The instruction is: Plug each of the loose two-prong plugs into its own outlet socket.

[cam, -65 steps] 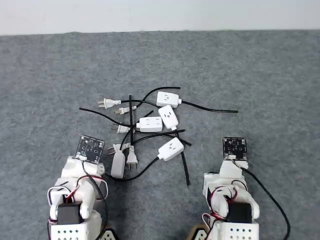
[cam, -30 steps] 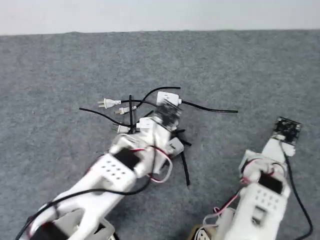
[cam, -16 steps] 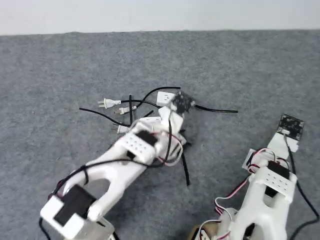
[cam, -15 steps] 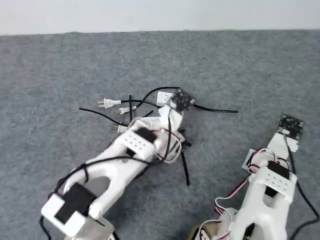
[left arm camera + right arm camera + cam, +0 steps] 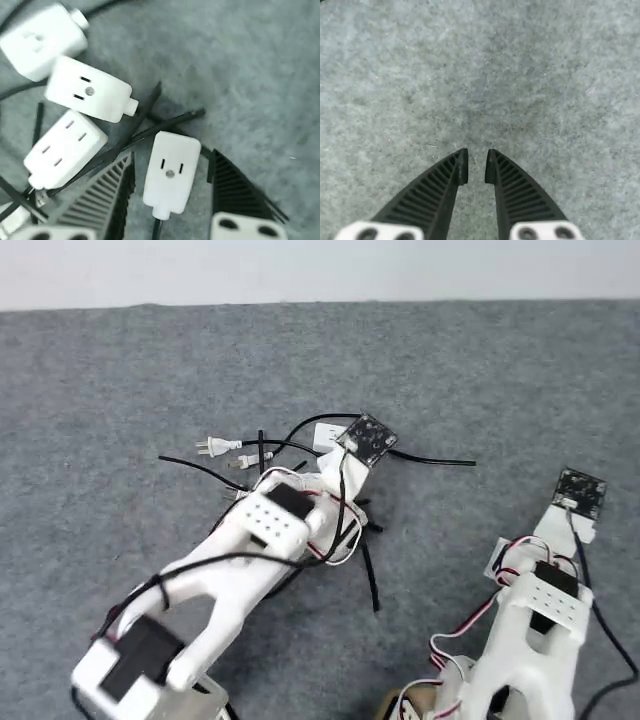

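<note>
Remote session, plug-and-socket table: my left gripper (image 5: 171,157) hangs over the knot of cords at the middle of the grey mat (image 5: 500,370). Its fingers (image 5: 107,200) are spread wide to either side of one white outlet socket (image 5: 170,175), and neither touches it as far as I can tell. Three more sockets (image 5: 87,95) crowd just beside it, and black cords (image 5: 172,120) cross close to one end of it. The loose two-prong plugs (image 5: 208,446) lie unplugged at the pile's 10 o'clock edge, well apart from this socket. My right gripper (image 5: 476,156) sits out at 4 o'clock over bare mat, its fingers drawn almost together with a thin gap and nothing between them.

The danger, as I judge it, is the tangle. If I close here, the fingers may trap a crossing cord along with the socket. A lift would then drag the neighbours and perhaps knock the plugs askew. The socket's smooth body could also twist in an off-centre pinch, turning its slots away from the prongs. Seen from above, my left arm (image 5: 260,530) lies across the pile from its 7 o'clock side, so I would be steering mostly by the wrist camera. The right arm (image 5: 545,600) is far from any plug, and a long reach toward 10 o'clock risks bumping the left
</note>
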### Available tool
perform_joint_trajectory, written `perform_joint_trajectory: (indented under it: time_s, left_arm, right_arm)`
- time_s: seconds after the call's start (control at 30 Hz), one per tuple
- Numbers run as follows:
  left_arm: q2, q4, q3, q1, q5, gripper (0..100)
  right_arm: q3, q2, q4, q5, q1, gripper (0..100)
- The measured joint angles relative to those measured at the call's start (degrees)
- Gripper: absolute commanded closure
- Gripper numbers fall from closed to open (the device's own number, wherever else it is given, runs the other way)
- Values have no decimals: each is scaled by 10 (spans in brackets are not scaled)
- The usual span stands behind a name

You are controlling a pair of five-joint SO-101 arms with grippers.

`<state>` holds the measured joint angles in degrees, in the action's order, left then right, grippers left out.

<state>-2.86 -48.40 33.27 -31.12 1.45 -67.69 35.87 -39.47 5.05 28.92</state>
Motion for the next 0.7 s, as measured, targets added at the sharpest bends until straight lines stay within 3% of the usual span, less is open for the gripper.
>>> perform_joint_trajectory:
  time_s: [0.23, 0.47, 0.7]
  left_arm:
    - [-43, 1, 102, -72, 0, 773]
    - [23, 43, 61, -38, 0, 773]
    - [97, -7, -30, -19, 0, 775]
  right_arm:
    - [0, 0, 0, 0, 0, 912]
    - [0, 0, 0, 2, 0, 912]
    - [0, 0, 0, 2, 0, 912]
